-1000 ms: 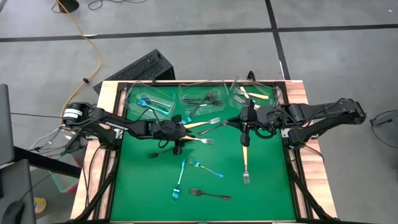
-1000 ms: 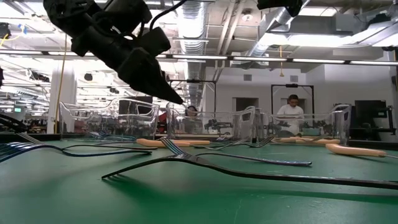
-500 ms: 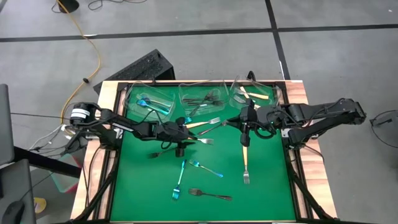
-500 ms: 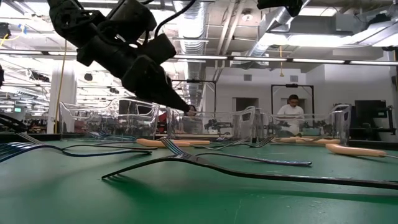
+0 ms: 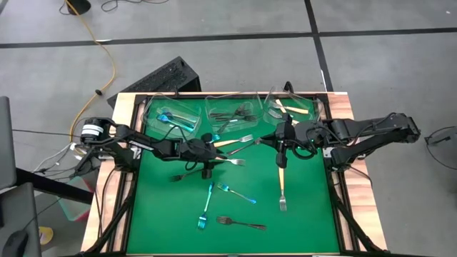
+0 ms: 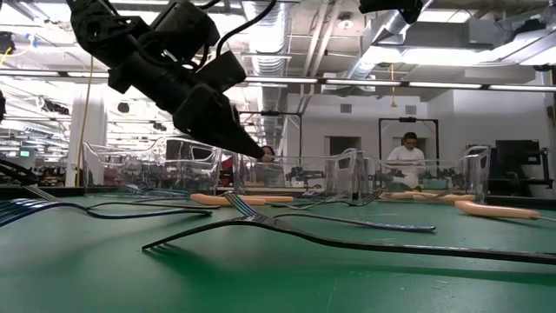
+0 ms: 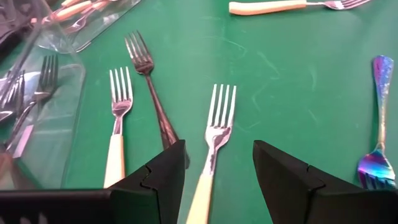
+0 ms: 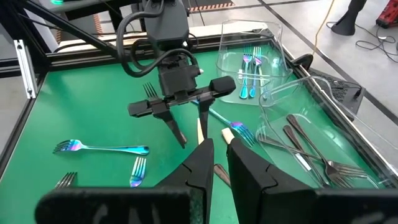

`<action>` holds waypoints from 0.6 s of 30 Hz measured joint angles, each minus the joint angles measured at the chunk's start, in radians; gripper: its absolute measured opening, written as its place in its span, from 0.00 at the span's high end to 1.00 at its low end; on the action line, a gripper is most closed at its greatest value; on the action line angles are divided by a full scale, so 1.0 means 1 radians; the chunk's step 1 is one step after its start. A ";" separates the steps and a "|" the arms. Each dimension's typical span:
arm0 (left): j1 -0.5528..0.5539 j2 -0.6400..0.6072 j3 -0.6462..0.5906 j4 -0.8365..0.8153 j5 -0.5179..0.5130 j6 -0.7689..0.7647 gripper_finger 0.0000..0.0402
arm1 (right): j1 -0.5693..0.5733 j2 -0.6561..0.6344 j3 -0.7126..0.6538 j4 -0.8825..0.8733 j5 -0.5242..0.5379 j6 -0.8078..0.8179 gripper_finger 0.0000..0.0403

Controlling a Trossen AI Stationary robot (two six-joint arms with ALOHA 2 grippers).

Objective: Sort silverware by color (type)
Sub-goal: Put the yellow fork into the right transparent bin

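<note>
My left gripper [image 5: 213, 158] [image 7: 219, 146] hangs open just above the green mat [image 5: 307, 214], slanting down. Its fingers stand on either side of a cream-handled fork [image 7: 214, 134] without touching it; the fork lies flat, tines pointing away. A second cream fork [image 7: 117, 124] and a dark fork [image 7: 149, 81] lie beside it. My right gripper [image 5: 283, 146] [image 8: 219, 146] waits slightly open and empty, high over the mat's right half. More silverware lies flat on the mat: blue forks [image 5: 207, 203] [image 5: 237, 193], dark forks [image 5: 241, 223] and a cream fork [image 5: 282, 184].
Three clear tubs stand along the far edge: the left one [image 5: 153, 121] holds blue forks, the middle one [image 5: 214, 121] dark forks, the right one [image 5: 314, 107] cream ones. Bare mat lies near the front edge. A person [image 6: 407, 161] stands in the room behind.
My left gripper has sunk a little toward the mat and the cream fork, tipping slightly further down, and has stayed open. No fork has moved.
</note>
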 joint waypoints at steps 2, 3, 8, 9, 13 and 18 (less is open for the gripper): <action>0.001 0.000 0.000 -0.003 -0.002 0.005 0.57 | 0.000 0.000 0.000 0.000 0.000 0.000 0.82; 0.000 0.000 0.000 -0.005 -0.001 0.005 0.57 | 0.000 0.000 0.000 0.000 0.000 0.000 0.82; 0.001 0.000 0.000 -0.009 -0.001 0.005 0.57 | 0.000 0.000 0.000 0.000 0.000 0.000 0.82; 0.001 0.000 0.000 -0.010 -0.001 0.006 0.57 | 0.000 0.000 0.000 0.000 0.000 -0.001 0.82; 0.001 0.000 0.000 -0.019 -0.001 0.016 0.57 | 0.000 0.000 0.000 0.000 0.000 0.000 0.82; 0.002 0.000 0.000 -0.032 -0.001 0.019 0.57 | 0.000 0.000 0.000 0.000 0.000 0.000 0.82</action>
